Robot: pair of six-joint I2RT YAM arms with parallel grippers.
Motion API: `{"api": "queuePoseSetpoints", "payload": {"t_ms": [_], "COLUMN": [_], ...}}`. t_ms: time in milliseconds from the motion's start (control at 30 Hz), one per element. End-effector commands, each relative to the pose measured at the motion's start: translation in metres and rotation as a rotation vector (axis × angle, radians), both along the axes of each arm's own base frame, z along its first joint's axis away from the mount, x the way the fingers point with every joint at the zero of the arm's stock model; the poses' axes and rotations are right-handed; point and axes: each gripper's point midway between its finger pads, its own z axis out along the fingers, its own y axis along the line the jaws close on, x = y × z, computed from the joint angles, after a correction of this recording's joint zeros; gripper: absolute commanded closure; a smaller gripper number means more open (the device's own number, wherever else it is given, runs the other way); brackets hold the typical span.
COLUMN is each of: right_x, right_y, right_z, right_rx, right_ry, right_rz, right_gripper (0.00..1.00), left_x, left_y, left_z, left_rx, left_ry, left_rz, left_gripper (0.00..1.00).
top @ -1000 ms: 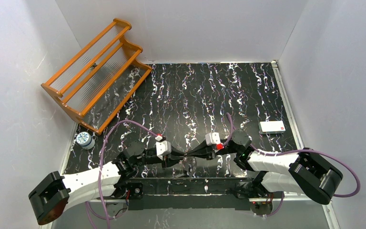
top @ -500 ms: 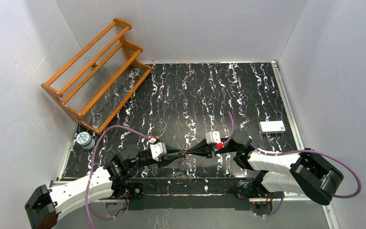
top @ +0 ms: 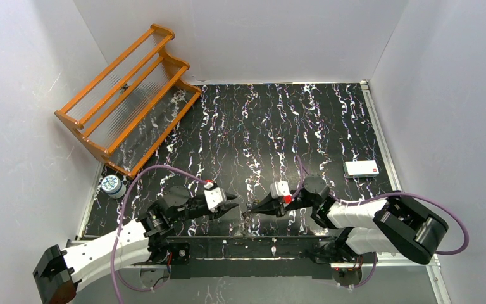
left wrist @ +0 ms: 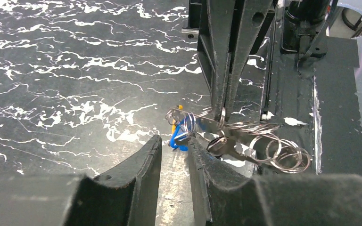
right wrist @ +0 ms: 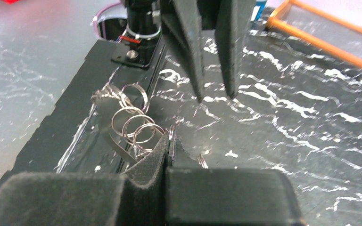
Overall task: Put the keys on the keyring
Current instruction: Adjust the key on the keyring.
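**Right fingers clamp a loop of the ring bunch; left fingers stand free**

In the far left corner stands an orange wooden rack (top: 126, 95). A small round tin (top: 111, 185) sits by its near end on the black marbled mat (top: 304, 120). The left gripper (top: 232, 206) points right, low over the mat near its front edge. Its fingers (left wrist: 141, 165) stand slightly apart, released, with nothing between them.

Just past their tips are the keys (left wrist: 181, 134). A blue-headed one is plain, a sliver of yellow shows beside it, and silver blades run off to the right. How many keys there are I cannot tell. They sit bunched with the keyring (left wrist: 275, 146), a cluster of linked silver wire rings hanging in the air from the right gripper's fingertips.

The right gripper (top: 252, 208) points left, its tip near the left gripper's but apart from it. Its fingers (right wrist: 141, 165) are clenched on one thin loop of the keyring, and the loop's edge peeks out between them. The bunch is lifted off the mat.

Well to the right, a small white box (top: 361, 168) with a red mark lies flat on the mat.
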Motion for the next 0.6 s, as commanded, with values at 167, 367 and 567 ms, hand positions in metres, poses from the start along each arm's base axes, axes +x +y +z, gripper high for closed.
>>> {"api": "queuePoseSetpoints", "payload": {"t_ms": [167, 367, 567], "right_x": [-0.018, -0.011, -0.011], "right_y": [-0.014, -0.018, -0.023], "right_z": [-0.020, -0.039, -0.043], "right_rx": [-0.031, -0.115, -0.090], "right_ry": [-0.014, 0.131, 0.226], "right_rz": [0.052, -0.044, -0.101], "right_gripper": [0.99, 0.99, 0.99], "left_x": [-0.019, -0.034, -0.043], "left_y": [-0.016, -0.024, -0.031], "left_z": [0.005, -0.001, -0.007], "left_rx": [-0.013, -0.053, -0.088], "left_ry": [0.000, 0.061, 0.108], "left_rz": [-0.149, -0.231, -0.268], "left_gripper": [0.74, 0.75, 0.76]}}
